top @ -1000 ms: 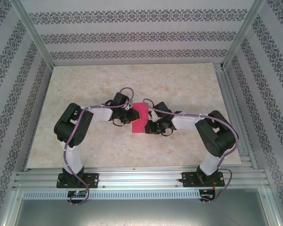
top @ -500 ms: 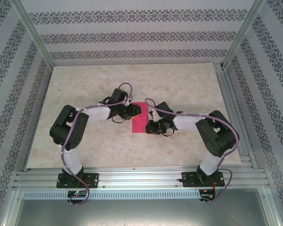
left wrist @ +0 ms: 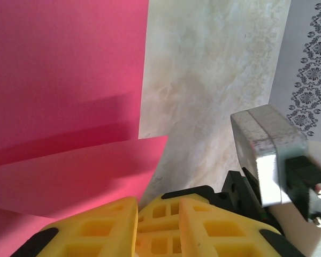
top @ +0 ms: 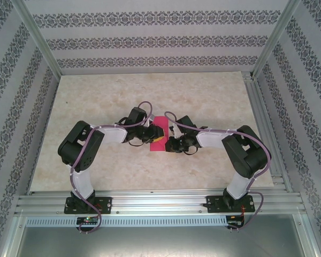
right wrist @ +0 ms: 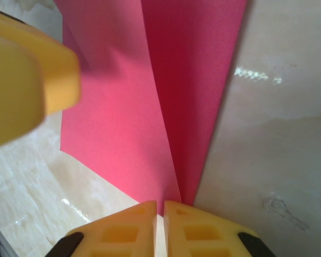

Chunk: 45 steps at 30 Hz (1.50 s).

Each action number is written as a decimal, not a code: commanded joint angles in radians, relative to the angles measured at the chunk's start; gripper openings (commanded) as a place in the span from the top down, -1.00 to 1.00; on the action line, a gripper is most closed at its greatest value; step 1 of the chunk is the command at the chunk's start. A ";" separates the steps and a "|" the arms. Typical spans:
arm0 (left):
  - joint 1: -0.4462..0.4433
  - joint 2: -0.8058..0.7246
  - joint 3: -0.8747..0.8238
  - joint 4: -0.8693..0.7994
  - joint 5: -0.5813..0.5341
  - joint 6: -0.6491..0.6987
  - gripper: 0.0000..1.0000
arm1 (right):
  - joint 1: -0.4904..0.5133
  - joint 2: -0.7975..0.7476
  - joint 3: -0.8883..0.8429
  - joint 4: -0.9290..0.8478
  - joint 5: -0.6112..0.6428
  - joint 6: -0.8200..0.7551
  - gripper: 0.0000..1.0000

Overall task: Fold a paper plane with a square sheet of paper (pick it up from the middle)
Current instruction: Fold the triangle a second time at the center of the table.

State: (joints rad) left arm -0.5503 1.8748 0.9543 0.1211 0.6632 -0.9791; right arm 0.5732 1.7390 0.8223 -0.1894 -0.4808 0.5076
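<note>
The thin magenta-pink sheet of paper lies in the middle of the beige marbled table, between the two grippers. It is not a flat square but a narrow creased shape. In the right wrist view two layers of it meet along a long crease. In the left wrist view a flap with a slanted edge is lifted over the flat part and puts a shadow on it.

The right gripper is at the right edge of the sheet. Its yellow ribbed fingers are pressed almost together, and the folded edge goes into the thin slit between them, so it pinches the sheet.

The left gripper reaches over the sheet from the left side. Its yellow fingers also stand close, with only a narrow gap. The flap ends just at their tips, and I cannot tell if paper is between them.

In the left wrist view, a silver-grey metal block with a black part hangs above the table on the right.
</note>
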 commanded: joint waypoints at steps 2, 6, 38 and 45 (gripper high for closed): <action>-0.010 0.022 -0.023 0.080 0.031 -0.027 0.42 | -0.010 0.025 -0.009 -0.010 0.013 0.012 0.74; -0.014 0.033 -0.060 0.080 0.040 -0.002 0.41 | -0.009 0.022 -0.006 -0.017 0.013 0.010 0.74; -0.014 0.053 0.037 -0.033 -0.120 0.047 0.34 | -0.009 0.016 0.003 -0.034 0.032 0.007 0.74; -0.009 0.066 0.105 -0.155 -0.199 0.132 0.36 | -0.009 0.013 0.000 -0.038 0.030 0.005 0.75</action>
State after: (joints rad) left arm -0.5587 1.9263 1.0229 0.0296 0.5167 -0.9089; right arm 0.5732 1.7390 0.8219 -0.1902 -0.4805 0.5072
